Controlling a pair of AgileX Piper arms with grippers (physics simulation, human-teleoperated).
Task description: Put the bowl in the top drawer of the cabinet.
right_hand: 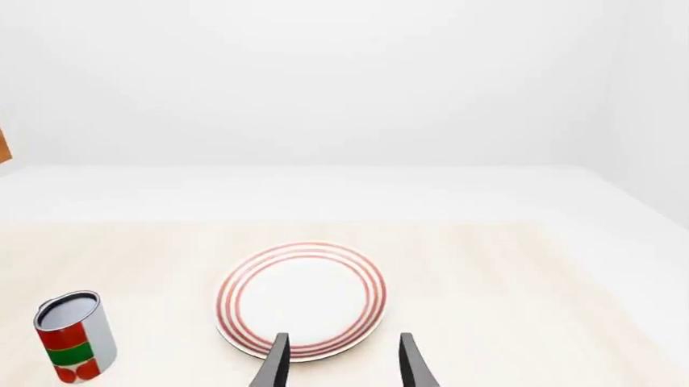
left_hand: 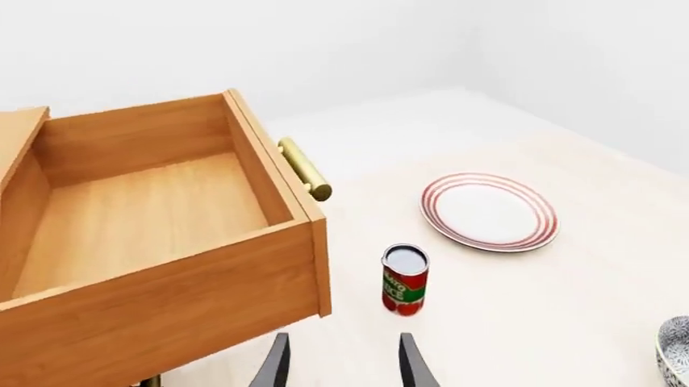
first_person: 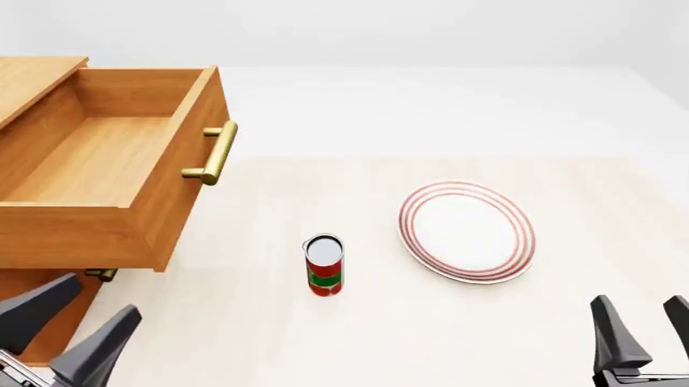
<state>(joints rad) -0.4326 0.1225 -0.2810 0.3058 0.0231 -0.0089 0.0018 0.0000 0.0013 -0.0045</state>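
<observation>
A can (first_person: 324, 264) and red-ringed plate (first_person: 467, 230) stand right of the open top drawer (first_person: 102, 173); both arms' jaws released, empty.

walls: plain white | table (first_person: 323, 339): pale wood grain | light: soft, even

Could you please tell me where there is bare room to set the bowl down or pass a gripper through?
The top drawer stands open and bare inside. Bare tabletop lies between the can and the plate, and beyond the plate. It is tightest between the can and the plate.
</observation>
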